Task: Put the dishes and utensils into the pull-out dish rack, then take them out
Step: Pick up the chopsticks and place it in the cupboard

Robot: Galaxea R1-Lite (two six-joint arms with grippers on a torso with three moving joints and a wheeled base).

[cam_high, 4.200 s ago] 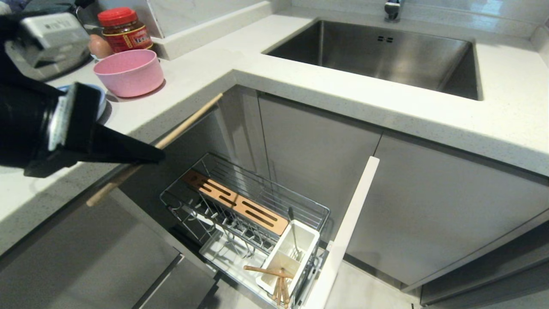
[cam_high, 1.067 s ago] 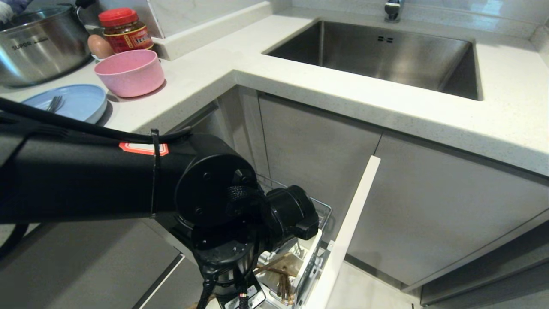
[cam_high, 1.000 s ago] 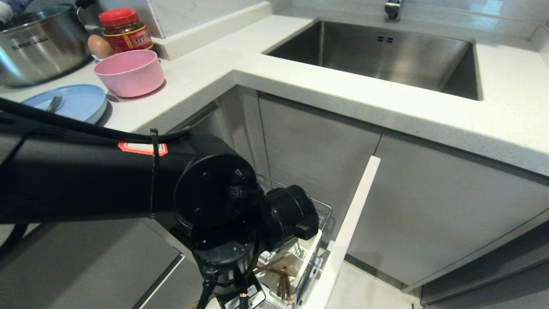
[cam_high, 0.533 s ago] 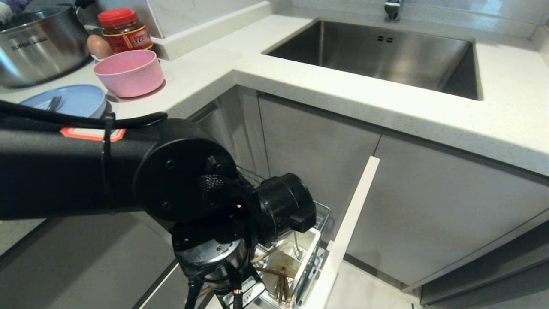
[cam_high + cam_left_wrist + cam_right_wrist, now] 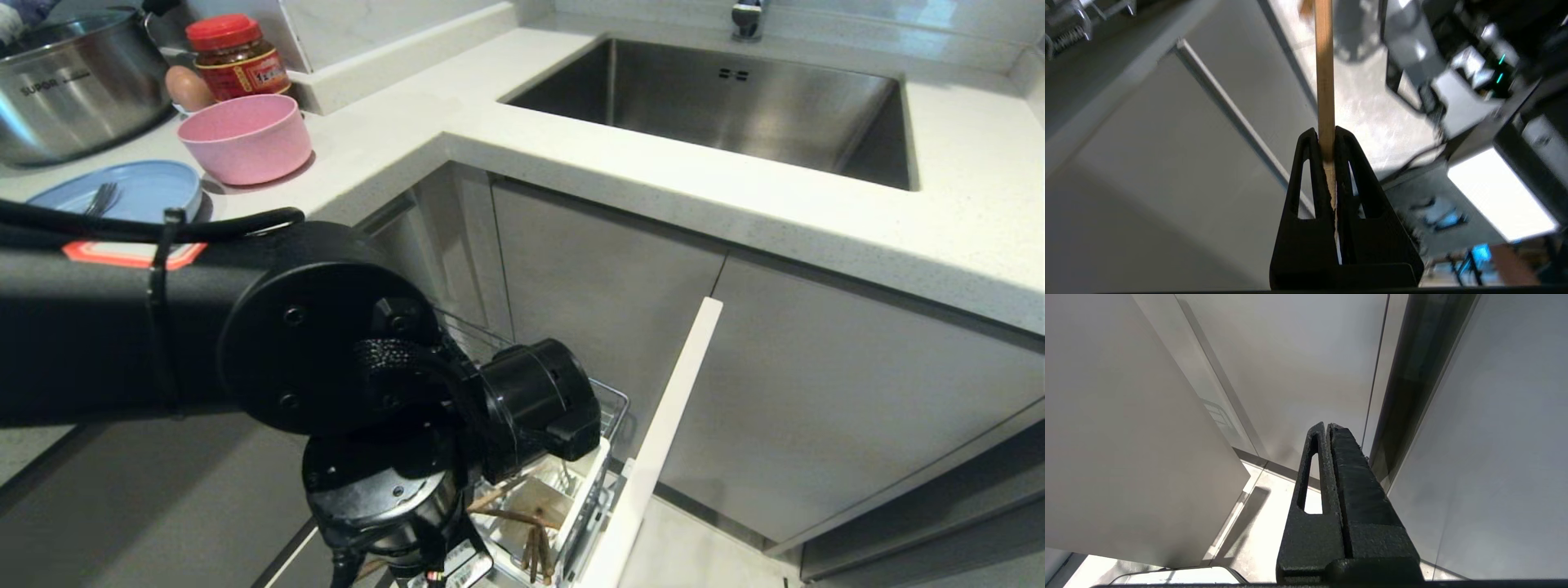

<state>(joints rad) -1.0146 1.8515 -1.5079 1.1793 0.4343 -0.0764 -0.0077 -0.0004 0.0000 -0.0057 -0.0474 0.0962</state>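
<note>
left gripper pinching slim wooden chopstick, chrome wire rack

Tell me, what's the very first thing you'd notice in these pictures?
The big black robot left arm fills the near left, bent down over the pulled-out chrome wire dish rack. Its left gripper is clamped on a thin light wooden chopstick. Behind, a matte pink round bowl sits on the white counter.

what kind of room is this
Most likely a home kitchen: a steel sink set into a pale stone countertop, grey cabinets below, and a pull-out dish rack drawn out from them.
</note>
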